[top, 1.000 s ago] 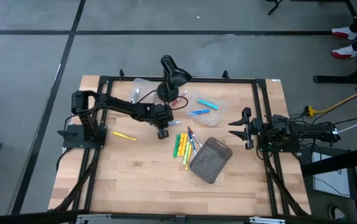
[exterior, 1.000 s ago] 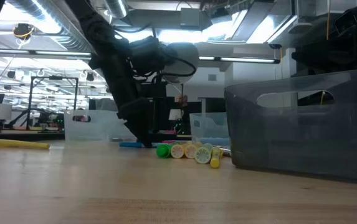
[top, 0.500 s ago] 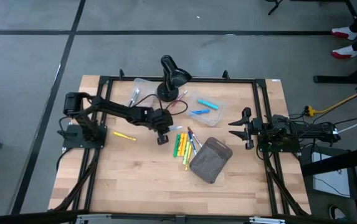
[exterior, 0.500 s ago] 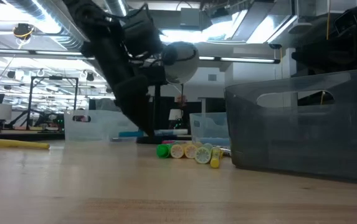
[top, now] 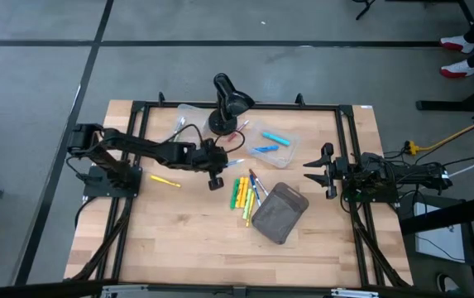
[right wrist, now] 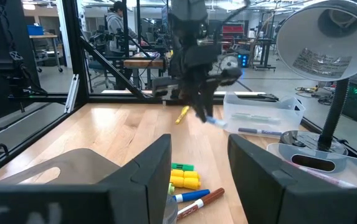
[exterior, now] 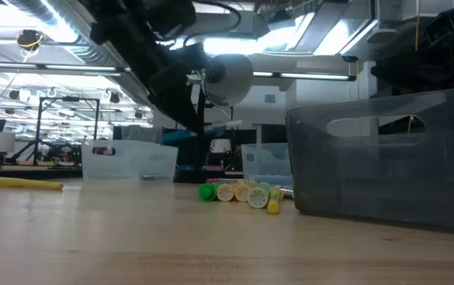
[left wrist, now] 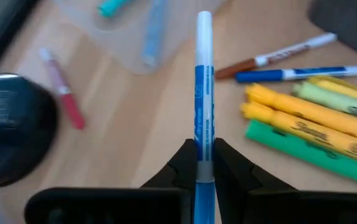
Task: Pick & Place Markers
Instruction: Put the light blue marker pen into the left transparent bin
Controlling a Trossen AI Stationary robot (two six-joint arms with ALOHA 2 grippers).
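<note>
My left hand [left wrist: 204, 163] clamped on blue marker [left wrist: 204, 81], lifted above surface beside lamp [top: 228, 101]. Keep grip firm, carry level toward clear bin [top: 274, 142], avoid lamp. Most remaining markers [top: 243, 192] beside gray bin. Right hand [top: 318, 170] apart, idle

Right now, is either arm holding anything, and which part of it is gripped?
The left end effector is shut on a blue marker, pinching it near one end, lifted off the table. The right end effector is open, holding nothing.
</note>
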